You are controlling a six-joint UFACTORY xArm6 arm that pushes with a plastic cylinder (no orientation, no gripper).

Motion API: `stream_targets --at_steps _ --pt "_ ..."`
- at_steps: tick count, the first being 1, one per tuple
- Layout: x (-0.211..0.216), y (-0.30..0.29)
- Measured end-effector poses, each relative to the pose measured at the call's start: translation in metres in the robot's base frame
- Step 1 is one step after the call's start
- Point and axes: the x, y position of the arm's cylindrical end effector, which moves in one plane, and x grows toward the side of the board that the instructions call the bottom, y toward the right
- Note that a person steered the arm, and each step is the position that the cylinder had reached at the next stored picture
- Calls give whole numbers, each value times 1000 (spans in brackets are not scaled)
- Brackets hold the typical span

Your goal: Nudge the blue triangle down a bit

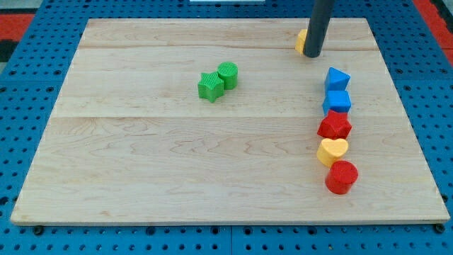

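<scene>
A: Where is the blue triangle (337, 77) sitting?

B: It is sitting near the board's right edge, in the upper half, heading a column. It is touching the blue cube (337, 100) just below it, and under that the red star (335, 125), yellow heart (332, 150) and red cylinder (342, 176) are running toward the bottom right corner.

A: And my tip (312, 54)?

B: It is a bare rod, holding nothing. It is resting near the top edge, above and a little to the left of the triangle, apart from it, and it is hiding most of a yellow block (301, 41) whose shape I cannot tell.

A: What is threatening the nudge?

B: The packed column, I think. Pushing the triangle down is likely shoving the cube and perhaps the star too. Coming in off-centre from the left may be spinning it toward the right edge. The tip may also be dragging the yellow block along.

A: The green star (210, 86) and green cylinder (228, 74)?

B: They are touching each other, well apart, left of centre.
</scene>
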Motion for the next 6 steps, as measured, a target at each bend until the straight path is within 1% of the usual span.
stream_targets --at_steps 1,2,3,4,5,6 --pt "-18 0" --pt "17 44" --pt "79 52" --pt "149 53" --pt "205 53" --pt "223 30"
